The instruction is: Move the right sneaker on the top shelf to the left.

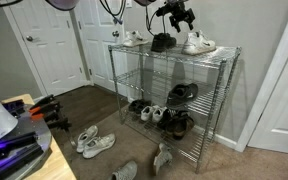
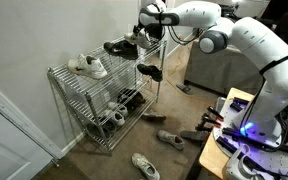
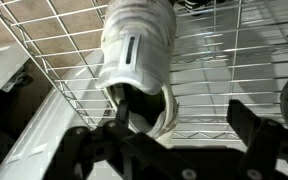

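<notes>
The right sneaker (image 1: 196, 42), white with a pale sole, lies at one end of the top shelf (image 1: 174, 52) of the chrome wire rack. In the wrist view the sneaker (image 3: 136, 45) fills the upper middle, its dark opening towards me, on the wire shelf (image 3: 209, 60). My gripper (image 1: 180, 14) hangs just above the sneaker's heel end. It is open (image 3: 174, 118), with one finger at the sneaker's opening and the other over bare wire beside it. In the other exterior view the gripper (image 2: 150, 24) covers part of the sneaker.
A black sneaker (image 1: 162, 41) sits mid-shelf and a smaller white shoe (image 1: 132, 38) at the far end. Several shoes fill the lower tiers (image 1: 169, 115) and lie on the floor (image 1: 96, 142). A wall stands behind the rack, with a door (image 1: 54, 45) nearby.
</notes>
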Motion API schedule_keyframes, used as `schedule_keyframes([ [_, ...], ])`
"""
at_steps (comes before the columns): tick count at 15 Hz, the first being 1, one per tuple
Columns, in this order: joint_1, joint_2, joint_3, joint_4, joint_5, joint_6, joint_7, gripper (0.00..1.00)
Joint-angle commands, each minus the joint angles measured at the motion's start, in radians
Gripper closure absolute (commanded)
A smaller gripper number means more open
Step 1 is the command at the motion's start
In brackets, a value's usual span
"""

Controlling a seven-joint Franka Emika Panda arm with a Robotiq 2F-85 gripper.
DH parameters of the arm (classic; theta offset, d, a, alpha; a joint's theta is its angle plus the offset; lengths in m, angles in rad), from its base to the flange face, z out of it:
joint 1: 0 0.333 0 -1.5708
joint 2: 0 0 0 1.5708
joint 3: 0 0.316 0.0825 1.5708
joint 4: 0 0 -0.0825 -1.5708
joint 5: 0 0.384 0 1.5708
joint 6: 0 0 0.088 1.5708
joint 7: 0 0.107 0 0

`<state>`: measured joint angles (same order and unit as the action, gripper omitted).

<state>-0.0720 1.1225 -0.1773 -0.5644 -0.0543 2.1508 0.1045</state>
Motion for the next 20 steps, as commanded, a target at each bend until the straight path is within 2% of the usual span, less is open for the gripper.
schedule_keyframes([
  [1,-0.004,0.036,-0.008,0.037,-0.007,-0.024,-0.012,0.0],
  [7,-0.01,0.049,0.0,0.037,0.002,-0.044,-0.03,0.0],
  [11,-0.005,0.044,-0.003,0.035,-0.005,-0.128,-0.068,0.0],
  [12,-0.004,0.043,-0.003,0.037,-0.006,-0.146,-0.079,0.25],
  [13,-0.003,0.042,-0.005,0.04,-0.008,-0.163,-0.091,0.27],
  [20,-0.001,0.044,-0.022,0.061,-0.01,-0.204,-0.107,0.72],
])
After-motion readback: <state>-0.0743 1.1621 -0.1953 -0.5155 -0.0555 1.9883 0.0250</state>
